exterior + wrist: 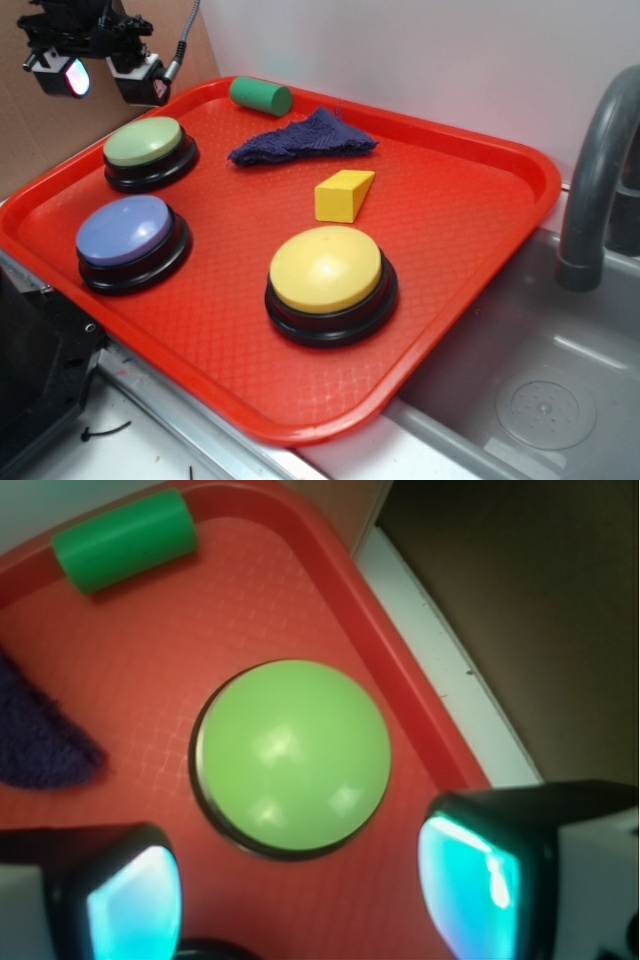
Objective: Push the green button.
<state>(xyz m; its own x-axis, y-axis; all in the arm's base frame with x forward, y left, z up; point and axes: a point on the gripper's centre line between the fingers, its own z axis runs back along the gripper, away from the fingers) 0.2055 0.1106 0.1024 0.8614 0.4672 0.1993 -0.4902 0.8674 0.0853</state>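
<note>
The green button (145, 143) is a pale-green dome on a black base at the back left of the red tray (480, 210). My gripper (100, 72) hangs in the air above and behind it, open, with nothing between its fingers. In the wrist view the green button (291, 754) lies straight below, just ahead of the gripper (300, 895). The glowing pads (470, 885) stand wide apart on either side of it.
On the tray also sit a blue-purple button (127, 233), a yellow button (327, 272), a yellow wedge block (342, 194), a dark blue cloth (305, 138) and a dark green cylinder (260, 96). A sink with a grey faucet (600, 170) lies to the right.
</note>
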